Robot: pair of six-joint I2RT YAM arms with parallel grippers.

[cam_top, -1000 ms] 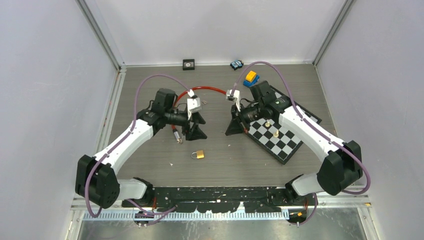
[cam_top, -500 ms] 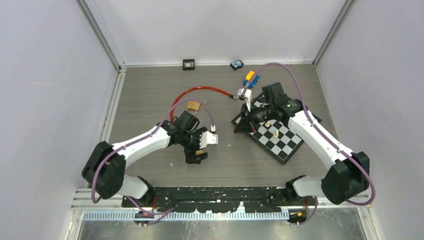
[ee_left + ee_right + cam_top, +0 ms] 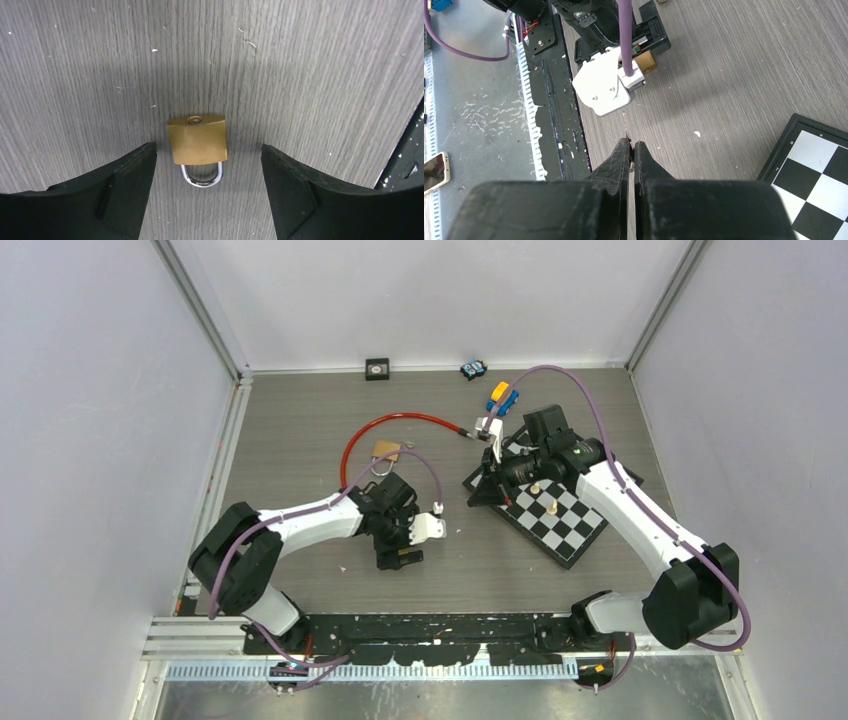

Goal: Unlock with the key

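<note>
No lettering can be made out on the padlock (image 3: 196, 140); its broad face reads as plain brass. It is a small lock with a squarish golden body and a short silver shackle seated at both ends. It lies flat on the grey wood-grain surface (image 3: 310, 60). The round keyhole sits on the end turned away from the left wrist camera, and the shackle points back toward that camera.

The left end effector (image 3: 207, 148) stands wide, pointing down over the lock. One black finger (image 3: 125, 185) is on each side of the body, and a strip of bare surface shows between each finger and the brass, so nothing is gripped. From above, the left end effector (image 3: 398, 552) covers the lock almost wholly. In the right wrist view a corner of brass (image 3: 646, 61) shows beneath it.

The right end effector (image 3: 631, 146) has its fingers pressed together tip to tip, hovering off to the lock's far right beside the edge of a chessboard (image 3: 565, 525).

Beyond the left end effector, near a red cable (image 3: 400, 419), lies another padlock with a metal shackle (image 3: 385, 451). Whether it carries the key cannot be told.
</note>
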